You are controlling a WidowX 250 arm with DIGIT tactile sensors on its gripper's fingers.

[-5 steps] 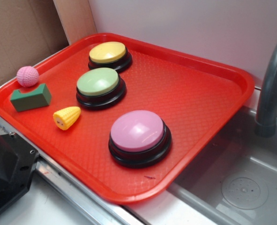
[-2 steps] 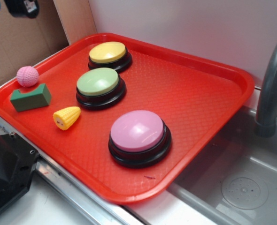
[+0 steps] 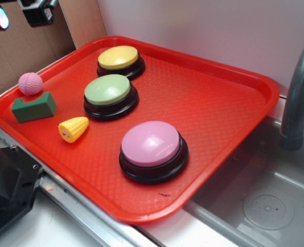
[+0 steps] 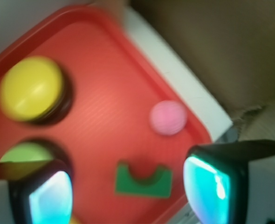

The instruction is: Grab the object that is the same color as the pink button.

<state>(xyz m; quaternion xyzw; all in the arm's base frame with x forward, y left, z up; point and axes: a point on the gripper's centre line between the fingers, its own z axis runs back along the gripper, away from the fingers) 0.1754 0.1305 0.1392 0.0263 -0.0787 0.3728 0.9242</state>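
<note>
The pink ball [image 3: 30, 83] sits at the far left corner of the red tray [image 3: 229, 113], just beside the green block [image 3: 33, 107] and well apart from the large pink button [image 3: 152, 149] whose pale pink-lilac dome it matches. It is small and round, with a bumpy, knitted-looking surface, and it rests free on the tray with nothing on top of it. The step in hand looks like the approach: the gripper [image 3: 18, 13] hangs high above the tray's left corner, only its lower end showing in the exterior view, and nothing is grasped yet. In the wrist view, which is blurred, the two fingers [image 4: 212, 186] stand wide apart and empty, with the ball [image 4: 168, 117] and the block [image 4: 143, 179] between them but far below. The next move likely calls for descending over the ball while centring it between the fingers, keeping clear of the block on one side and the tray rim on the other. Further right stand the yellow corn toy [image 3: 73, 128], the green-topped button [image 3: 110, 95] and the yellow-topped button [image 3: 120, 60], none of them wanted.
</note>
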